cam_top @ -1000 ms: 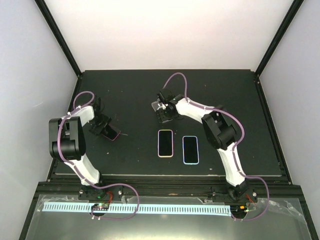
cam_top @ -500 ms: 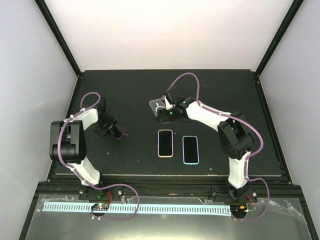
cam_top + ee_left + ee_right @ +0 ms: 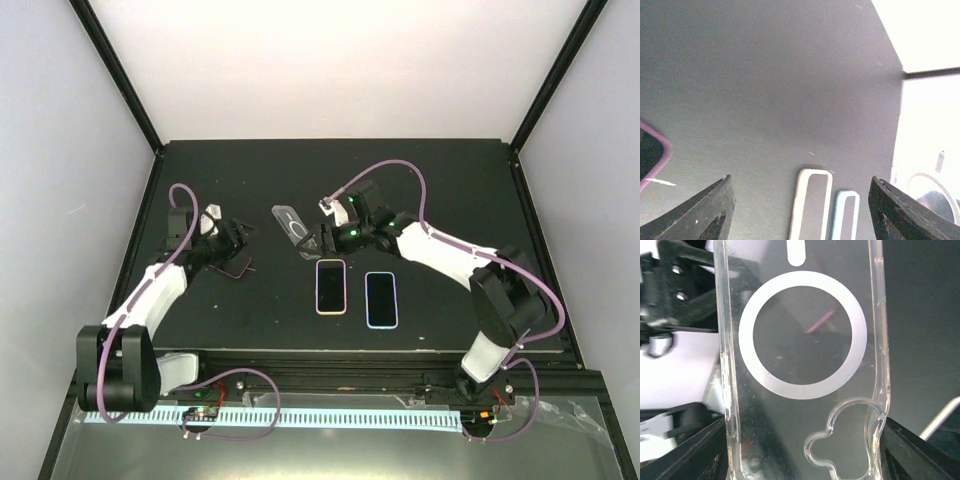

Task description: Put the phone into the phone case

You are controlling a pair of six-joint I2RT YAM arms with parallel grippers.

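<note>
My right gripper (image 3: 318, 238) is shut on a clear phone case (image 3: 290, 222) with a white ring, holding it by its long edges above the black mat. In the right wrist view the phone case (image 3: 800, 365) fills the frame between the black fingers (image 3: 690, 450). My left gripper (image 3: 238, 234) is open with nothing between its jaws, just beyond a pink-rimmed phone (image 3: 238, 267) lying on the mat. The left wrist view shows that phone (image 3: 650, 155) at its left edge. Ahead of my open left gripper (image 3: 801, 185) lie a pale pink-rimmed phone (image 3: 331, 286) and a blue-rimmed phone (image 3: 380, 298), screens up.
The black mat (image 3: 420, 180) is bounded by a raised black frame and white walls. The two side-by-side phones, pale pink (image 3: 812, 205) and blue (image 3: 847, 215), lie near the mat's front middle, below the held case.
My right gripper has carried the clear case leftward and tilted it up. My left arm has risen, and its gripper has moved right, past the pink-rimmed phone.
</note>
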